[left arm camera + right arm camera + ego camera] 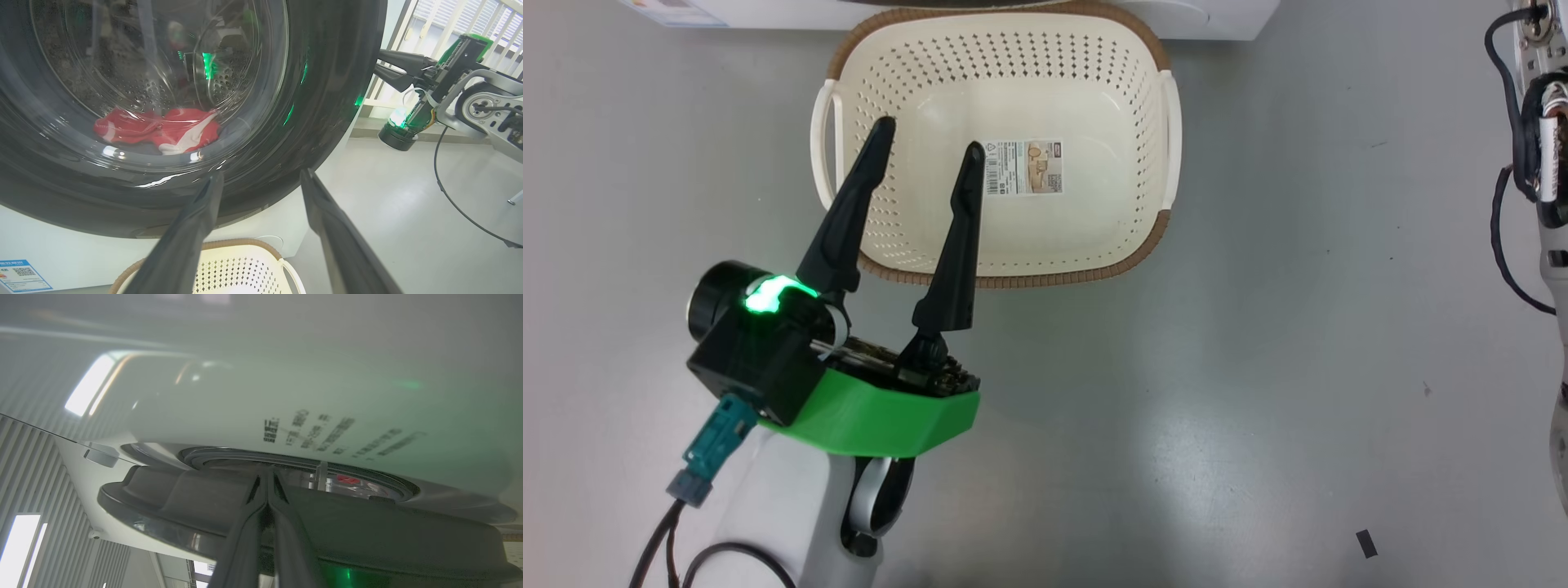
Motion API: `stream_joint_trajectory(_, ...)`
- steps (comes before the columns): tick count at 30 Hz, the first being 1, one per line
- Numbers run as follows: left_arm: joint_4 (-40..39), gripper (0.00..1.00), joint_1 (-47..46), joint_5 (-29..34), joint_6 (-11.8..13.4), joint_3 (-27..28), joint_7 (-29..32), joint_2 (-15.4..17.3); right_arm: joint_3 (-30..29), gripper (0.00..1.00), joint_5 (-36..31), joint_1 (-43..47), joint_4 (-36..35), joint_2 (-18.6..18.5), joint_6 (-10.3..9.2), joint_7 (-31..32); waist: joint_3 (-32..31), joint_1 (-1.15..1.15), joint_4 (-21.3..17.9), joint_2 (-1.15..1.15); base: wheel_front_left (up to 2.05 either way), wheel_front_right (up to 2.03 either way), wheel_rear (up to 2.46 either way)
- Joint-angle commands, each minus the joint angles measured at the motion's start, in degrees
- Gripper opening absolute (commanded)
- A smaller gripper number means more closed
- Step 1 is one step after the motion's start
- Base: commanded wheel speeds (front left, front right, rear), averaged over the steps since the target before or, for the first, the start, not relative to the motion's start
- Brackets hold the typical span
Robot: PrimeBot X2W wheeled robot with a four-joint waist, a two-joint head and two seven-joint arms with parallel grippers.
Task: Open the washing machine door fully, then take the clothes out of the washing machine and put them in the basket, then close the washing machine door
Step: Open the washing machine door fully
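Step in hand: the washing machine door (318, 102) is judged to be at the start of its opening; it is not yet swung wide.
Right end effector (266, 486): the fingers are pressed together with nothing between them, and the tips are set at the door's rim edge against the washing machine (61, 253). The narrow form is presumably kept so that it can be slipped behind the rim as a hook.
Left end effector (930, 136): spread wide and empty, held above the basket (1013, 61), presumably in readiness for the garments.
Clothes (163, 128): inside the drum, seen through the door glass as one red-and-white heap; the number of garments cannot be told.
Basket: one, empty, placed on the floor (1258, 367) just before the machine so that the carry is kept short; two handles, one paper label (1024, 167).
Count: one door, one machine, two end effectors.
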Motion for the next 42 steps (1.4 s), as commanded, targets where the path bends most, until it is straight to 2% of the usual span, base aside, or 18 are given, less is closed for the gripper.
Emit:
stream_joint_trajectory(1, -1.5, 1.0, -0.4, -0.2, 0.3, 1.5, -0.4, 1.1, 0.6, 0.0, 0.6, -1.5, -0.8, 1.2, 0.03, 0.9, 0.5, 0.0, 0.5, 0.0, 0.0, 0.0, 0.0)
stream_joint_trajectory(17, -1.2, 1.0, -0.7, -0.1, 0.3, 1.9, -0.4, 1.1, 5.2, 0.0, 0.7, -4.1, 0.7, 1.8, 0.03, 6.5, 1.3, 0.0, 0.3, 0.0, 0.0, 0.0, 0.0)
stream_joint_trajectory(42, 2.2, 1.0, 0.6, 0.4, -0.5, 3.5, -0.4, 1.1, 9.1, 0.0, 0.3, 4.7, -0.6, 3.9, 0.03, 8.1, -5.8, 0.0, -2.4, 0.0, 0.0, 0.0, 0.0)
